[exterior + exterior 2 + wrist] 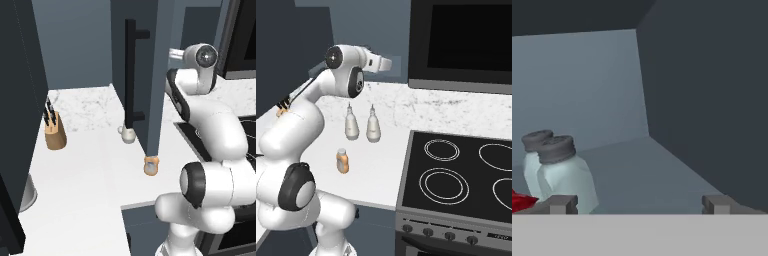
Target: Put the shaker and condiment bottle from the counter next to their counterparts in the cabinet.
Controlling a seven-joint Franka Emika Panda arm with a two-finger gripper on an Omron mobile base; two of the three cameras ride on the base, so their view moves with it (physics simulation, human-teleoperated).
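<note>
Two pale blue-grey shakers with dark grey caps stand together on the cabinet shelf (662,170), one shaker (564,172) in front and its twin (531,150) just behind. My gripper (641,205) is open inside the cabinet, with nothing between its fingertips; the shakers are to its left. The orange condiment bottle (151,165) (342,161) stands upright on the white counter (85,165) below the open cabinet door (150,60) with its black bar handle (130,75). My arm reaches up behind that door.
A red thing (519,202) lies left of the shakers. Two white pear-shaped bottles (351,124) (373,126) and a knife block (55,131) stand on the counter. The black stovetop (456,175) is to the right, under a black microwave.
</note>
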